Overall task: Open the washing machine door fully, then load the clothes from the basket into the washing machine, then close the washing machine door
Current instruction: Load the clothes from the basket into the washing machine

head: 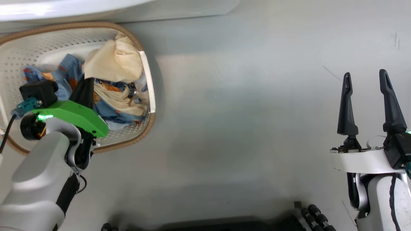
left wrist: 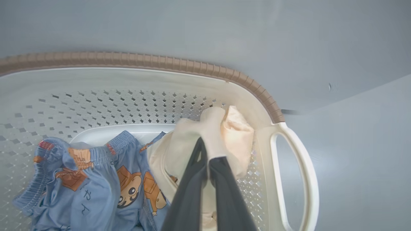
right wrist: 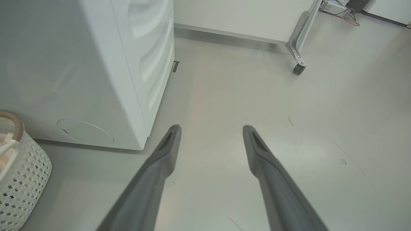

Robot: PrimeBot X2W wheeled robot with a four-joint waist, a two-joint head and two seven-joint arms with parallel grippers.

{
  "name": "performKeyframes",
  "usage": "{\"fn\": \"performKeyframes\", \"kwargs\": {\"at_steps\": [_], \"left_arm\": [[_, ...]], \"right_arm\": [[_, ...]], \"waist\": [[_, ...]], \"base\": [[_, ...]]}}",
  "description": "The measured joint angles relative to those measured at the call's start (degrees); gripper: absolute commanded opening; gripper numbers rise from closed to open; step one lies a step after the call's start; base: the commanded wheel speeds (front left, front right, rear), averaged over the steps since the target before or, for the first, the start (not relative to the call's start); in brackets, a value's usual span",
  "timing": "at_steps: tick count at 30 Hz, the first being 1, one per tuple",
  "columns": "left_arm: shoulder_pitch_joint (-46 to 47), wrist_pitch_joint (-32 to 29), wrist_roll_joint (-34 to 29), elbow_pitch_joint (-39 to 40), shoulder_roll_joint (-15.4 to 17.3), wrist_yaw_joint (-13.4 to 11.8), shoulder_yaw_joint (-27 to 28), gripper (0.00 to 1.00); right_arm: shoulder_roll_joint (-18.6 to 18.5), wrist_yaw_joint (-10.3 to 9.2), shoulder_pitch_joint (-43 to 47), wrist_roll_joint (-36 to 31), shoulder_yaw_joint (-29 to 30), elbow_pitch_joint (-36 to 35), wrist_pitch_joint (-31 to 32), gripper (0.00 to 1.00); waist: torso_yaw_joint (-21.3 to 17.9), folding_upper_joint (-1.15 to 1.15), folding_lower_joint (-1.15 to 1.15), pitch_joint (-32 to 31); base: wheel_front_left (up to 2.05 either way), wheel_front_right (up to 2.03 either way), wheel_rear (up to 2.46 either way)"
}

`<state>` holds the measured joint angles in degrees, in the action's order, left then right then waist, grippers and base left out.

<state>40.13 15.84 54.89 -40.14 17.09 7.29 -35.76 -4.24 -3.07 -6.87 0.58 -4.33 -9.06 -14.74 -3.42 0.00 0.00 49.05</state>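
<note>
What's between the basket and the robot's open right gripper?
Nothing sits there. In the head view, bare grey floor lies between the basket and the open right gripper.

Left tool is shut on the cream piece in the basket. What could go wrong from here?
The left tool pinches only a fold of the cream-yellow piece, so it may slip free on the lift.
The blue printed garment lies tangled against it and could drag along, then drop on the floor.
The basket looks light; a snagged garment might tip it.
</note>
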Motion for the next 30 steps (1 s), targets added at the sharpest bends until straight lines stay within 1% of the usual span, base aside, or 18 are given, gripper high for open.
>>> {"fn": "performKeyframes", "kwargs": {"at_steps": [5, 8, 12, 14, 16, 18, 22, 26, 30], "left_arm": [[-3.13, -0.23, 0.0, 0.44, -0.56, 0.0, 1.23, 0.0], [-5.04, -0.52, -0.38, 1.21, -1.44, 0.0, 2.56, 0.0], [-5.86, -1.14, -2.74, 5.53, -2.0, 0.0, 9.14, 0.0], [-6.45, -1.14, -3.74, 7.62, -2.14, 0.0, 11.78, 0.0], [-7.98, -1.14, -5.03, 9.22, -2.33, 0.0, 13.63, 0.0], [-10.26, -1.14, -6.47, 10.29, -2.87, 0.0, 15.0, 0.0], [-15.35, -1.14, -7.77, 11.62, -4.05, 0.0, 15.96, 0.0], [-19.52, -1.15, -10.01, 13.68, -4.3, 0.0, 17.83, 0.0], [-22.69, -1.14, -11.41, 16.92, -4.97, 0.0, 20.93, 0.0]], "right_arm": [[-0.01, 0.49, -1.28, 0.67, 0.36, 1.83, 0.0, 1.0], [-0.03, 0.69, -1.86, 0.93, 0.46, 2.88, 0.0, 1.0], [-0.45, 1.03, -2.03, 0.97, 1.0, 4.1, 0.0, 1.0], [-0.66, 1.48, -2.03, 1.02, 1.11, 4.65, 0.0, 1.0], [-0.76, 1.52, -2.02, 1.12, 1.11, 5.34, 0.0, 1.0], [-0.78, 1.96, -1.98, 1.35, 1.11, 6.04, 0.0, 1.0], [-0.74, 2.52, -1.66, 1.76, 0.97, 7.35, 0.0, 1.0], [-0.43, 3.03, -0.3, 2.42, 0.75, 8.44, 0.0, 1.0], [-0.09, 3.6, 1.1, 2.55, 0.53, 9.49, 0.0, 1.0]], "waist": [[1.33, 0.0, 0.0, -3.4], [2.23, 0.0, 0.0, -5.65], [3.46, 0.0, 0.0, -8.72], [4.06, 0.0, 0.0, -10.31], [4.62, 0.0, 0.0, -11.94], [5.11, 0.0, 0.0, -13.56], [5.92, 0.0, 0.0, -16.92], [6.42, 0.0, 0.0, -20.29], [6.65, 0.0, 0.0, -23.68]], "base": [[0.0, 0.0, 0.0], [0.0, 0.0, 0.0], [0.0, 0.0, 0.0], [0.0, 0.0, 0.0], [0.0, 0.0, 0.0], [0.0, 0.0, 0.0], [0.0, 0.0, 0.0], [0.0, 0.0, 0.0], [0.0, 0.0, 0.0]]}}
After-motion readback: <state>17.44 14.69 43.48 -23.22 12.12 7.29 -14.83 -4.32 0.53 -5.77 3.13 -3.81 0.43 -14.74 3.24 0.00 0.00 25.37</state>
